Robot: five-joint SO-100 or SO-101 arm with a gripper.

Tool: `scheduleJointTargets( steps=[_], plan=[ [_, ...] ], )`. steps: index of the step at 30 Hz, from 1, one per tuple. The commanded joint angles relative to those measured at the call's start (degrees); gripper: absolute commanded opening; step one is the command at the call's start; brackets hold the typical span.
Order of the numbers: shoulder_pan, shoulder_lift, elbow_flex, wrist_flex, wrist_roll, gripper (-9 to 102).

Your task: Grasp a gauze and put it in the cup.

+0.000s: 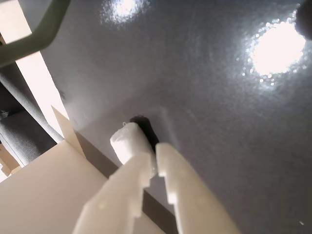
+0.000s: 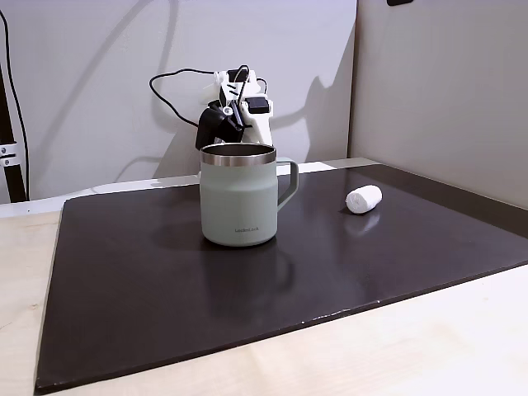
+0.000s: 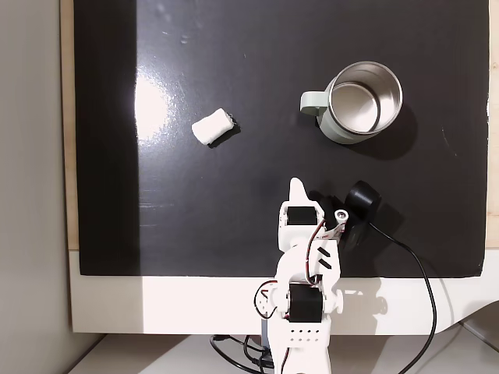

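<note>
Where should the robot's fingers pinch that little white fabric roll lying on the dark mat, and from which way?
Probably around the middle of the small white gauze roll, across its short rounded width, coming straight down from above. It lies on its side on the black mat, slanted in the top-down fixed view, so the white two-finger gripper would turn to straddle it. It lies apart from the sage-green mug, leaving room.

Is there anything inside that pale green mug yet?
From above, the pale sage-green mug with steel rim shows only bare shiny metal inside. The small white gauze roll lies on the black mat.
</note>
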Motion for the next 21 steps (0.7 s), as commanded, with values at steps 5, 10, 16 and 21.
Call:
scheduleJointTargets(
  steps=[5,10,16,21],
  plan=[
    [-0.5,0.7,-0.4,-2.1,0.0,0],
    [-0.5,0.7,-0.4,-2.1,0.0,0],
    [-0.2,0.7,-0.4,-2.1,0.4,0],
    [-0.6,0.7,-1.1,-1.8,-2.7,1]
  ],
)
